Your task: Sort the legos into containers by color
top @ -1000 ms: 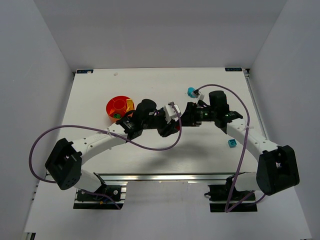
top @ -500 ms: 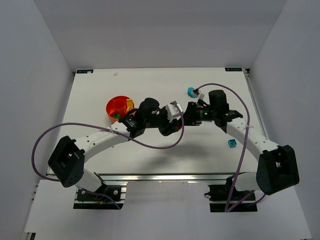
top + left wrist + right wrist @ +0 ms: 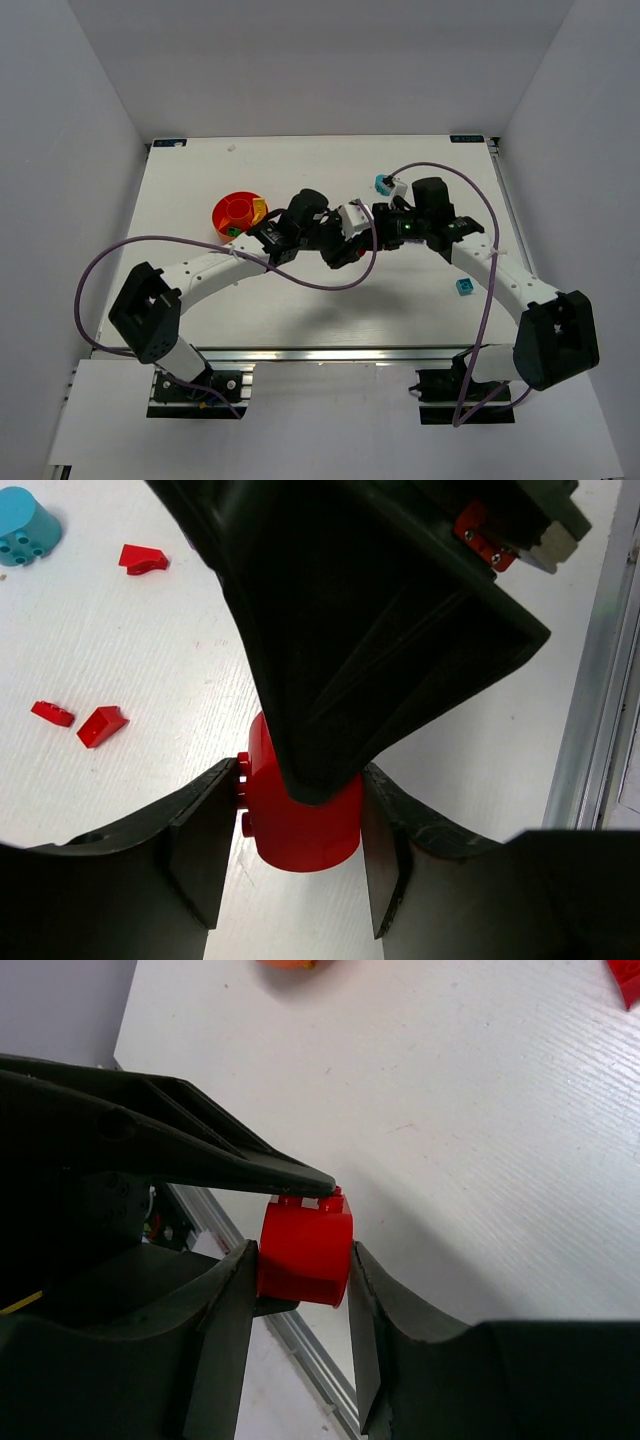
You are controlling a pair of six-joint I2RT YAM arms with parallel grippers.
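A red round lego [image 3: 300, 830] hangs above the table between both grippers at mid-table. My left gripper [image 3: 298, 805] is opening to let go of it, one pad on its studs and the other on its base. My right gripper [image 3: 303, 1260] is shut across the same red round lego [image 3: 303, 1250], pads against its curved sides. In the top view the left gripper [image 3: 347, 246] and the right gripper [image 3: 378, 230] meet tip to tip, hiding the brick. The orange-red bowl [image 3: 236, 212] sits to the left with a green lego [image 3: 232, 231] in it.
A cyan round lego [image 3: 381, 184] lies behind the right arm and a cyan brick [image 3: 463, 287] near the right arm's elbow. Small red pieces [image 3: 102, 725] lie on the table below the left wrist. The table's metal front rail [image 3: 310, 1350] runs in front of the grippers.
The right gripper has closed onto the red round lego that the left gripper held. Both arms have shifted slightly towards the back of the table.
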